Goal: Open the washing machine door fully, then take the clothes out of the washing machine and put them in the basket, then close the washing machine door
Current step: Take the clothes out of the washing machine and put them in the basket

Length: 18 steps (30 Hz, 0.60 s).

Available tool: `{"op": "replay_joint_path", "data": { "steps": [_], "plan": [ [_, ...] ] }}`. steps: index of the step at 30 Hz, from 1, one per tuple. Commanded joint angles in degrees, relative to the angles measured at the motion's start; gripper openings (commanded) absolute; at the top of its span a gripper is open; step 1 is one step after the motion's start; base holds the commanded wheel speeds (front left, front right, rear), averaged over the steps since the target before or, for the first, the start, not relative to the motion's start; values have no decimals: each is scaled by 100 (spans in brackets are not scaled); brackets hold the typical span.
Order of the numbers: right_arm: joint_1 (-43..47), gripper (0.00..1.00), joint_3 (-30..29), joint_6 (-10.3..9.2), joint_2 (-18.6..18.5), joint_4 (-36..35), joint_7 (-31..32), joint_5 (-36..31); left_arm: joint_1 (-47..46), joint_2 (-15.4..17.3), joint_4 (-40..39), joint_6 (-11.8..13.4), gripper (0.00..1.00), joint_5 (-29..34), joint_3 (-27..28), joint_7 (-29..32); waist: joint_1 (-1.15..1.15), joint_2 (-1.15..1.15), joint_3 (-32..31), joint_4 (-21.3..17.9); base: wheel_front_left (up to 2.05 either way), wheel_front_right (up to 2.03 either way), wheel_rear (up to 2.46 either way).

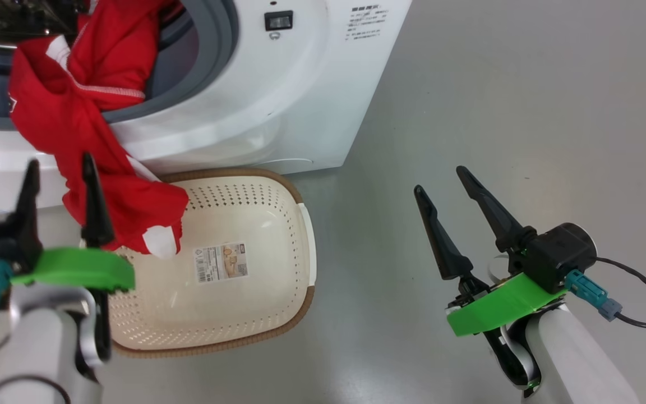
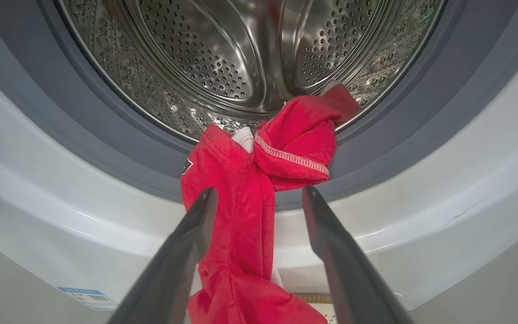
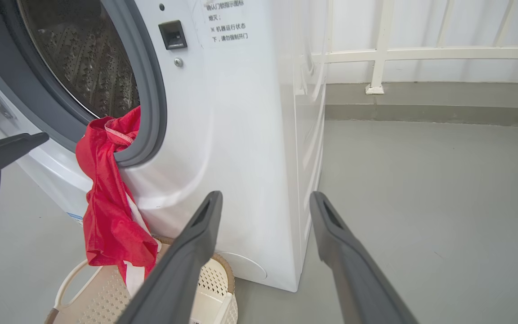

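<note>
Left gripper (image 1: pixel 59 163) is wide open, its two dark fingers spread either side of the red clothes (image 1: pixel 76 101), and in the left wrist view (image 2: pixel 260 191) the hanging strip of fabric (image 2: pixel 241 225) runs right down between them without being pinched; can't tell if the one finger by the cloth's edge actually touches it. So the clothes are only half out: the top end is bunched up in the mouth of the steel drum (image 2: pixel 205 58), it drapes over the grey rubber ring (image 2: pixel 106 144) and down the white front of the washing machine (image 1: pixel 278 84), and the bottom end with its white panel lies inside the basket (image 1: pixel 278 179), at the corner on the robot's left nearest the machine. Basket sits on the grey floor (image 1: pixel 469 112) just in front of the washer, paper label (image 1: pixel 221 262) showing on its bottom, rest of it bare. Right gripper (image 1: pixel 439 179) is off over the floor, well apart from the basket, fingers apart and holding nothing; its wrist view (image 3: pixel 265 194) looks at the washer's front corner (image 3: pixel 241 135), with the clothes (image 3: pixel 106 211) dangling into the basket (image 3: pixel 214 279) and a white railing (image 3: pixel 385 54) behind
</note>
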Motion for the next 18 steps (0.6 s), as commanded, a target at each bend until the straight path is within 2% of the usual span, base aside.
{"op": "replay_joint_path", "data": {
  "steps": [1,5,12,18],
  "plan": [
    [87,100,122,35,35,-104,-37,31,-219,255,-48,48,100,7,196,16,0,0,10,-19,0,0,0],
    [53,100,150,35,35,-84,-37,45,-656,482,227,35,100,164,82,301,0,0,45,-54,0,0,0],
    [-20,100,239,35,35,-87,-37,140,-1337,777,633,151,100,432,-78,895,0,0,149,-157,0,0,0],
    [-61,100,204,35,35,-165,-37,256,-1703,979,943,243,100,554,-165,1618,0,0,223,-255,0,0,0]
  ]
}}
